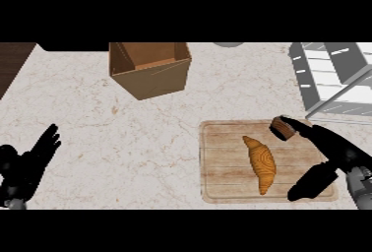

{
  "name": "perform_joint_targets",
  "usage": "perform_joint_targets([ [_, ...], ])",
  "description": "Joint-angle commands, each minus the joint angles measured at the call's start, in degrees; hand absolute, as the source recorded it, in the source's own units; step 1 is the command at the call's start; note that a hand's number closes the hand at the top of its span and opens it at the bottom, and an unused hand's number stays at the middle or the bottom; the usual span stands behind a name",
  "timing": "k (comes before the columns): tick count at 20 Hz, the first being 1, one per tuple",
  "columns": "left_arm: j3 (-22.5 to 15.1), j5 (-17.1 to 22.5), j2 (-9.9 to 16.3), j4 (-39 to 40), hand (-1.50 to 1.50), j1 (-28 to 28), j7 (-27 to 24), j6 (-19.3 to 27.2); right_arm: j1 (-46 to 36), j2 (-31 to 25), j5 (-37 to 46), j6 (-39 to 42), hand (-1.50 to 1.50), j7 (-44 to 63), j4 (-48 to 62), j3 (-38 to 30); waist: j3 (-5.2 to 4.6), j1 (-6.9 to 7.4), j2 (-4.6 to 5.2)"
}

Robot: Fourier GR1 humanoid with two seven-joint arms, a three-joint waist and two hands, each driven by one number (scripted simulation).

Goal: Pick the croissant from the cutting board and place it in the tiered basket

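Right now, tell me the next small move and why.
Probably shift the right robot hand left and down onto the croissant. The croissant lies free on the cutting board, and the open hand sits just right of it, not yet around it.

Left robot hand (27, 165): matte black, slender tapered fingers. Right robot hand (330, 155): matte black, same build, grey cylindrical forearm section at its wrist.

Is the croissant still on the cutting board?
Yes: the croissant lies flat on the cutting board, right hand open beside it.
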Motion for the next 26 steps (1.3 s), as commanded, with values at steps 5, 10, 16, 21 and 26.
perform_joint_targets([
  [5,0.76,-3.57,-2.58,1.98,0.00,-3.69,1.33,0.49,4.01,3.18,1.15,4.58,-1.50,-4.87,2.22,-3.55,0.01,-0.24,0.05],
  [10,1.88,-4.44,-3.28,-3.28,0.00,3.09,0.63,-1.52,6.66,3.78,5.80,6.75,-1.50,-9.90,3.76,-5.87,0.02,0.08,0.00],
  [16,3.98,-4.48,-3.76,-1.96,0.00,2.58,-0.62,-3.70,-1.06,7.51,10.00,5.95,-1.50,-15.06,13.23,-7.35,0.02,0.38,0.06],
  [21,4.48,-4.51,-4.10,-7.91,0.00,2.48,5.27,-4.19,2.92,8.48,10.96,7.12,-1.50,-16.43,10.51,-8.49,0.03,0.19,0.00],
  [26,6.21,-5.31,-4.32,-2.06,0.00,0.03,2.61,-4.42,0.03,13.01,16.82,2.98,-1.50,-18.85,17.48,-5.59,0.04,0.37,0.07],
])
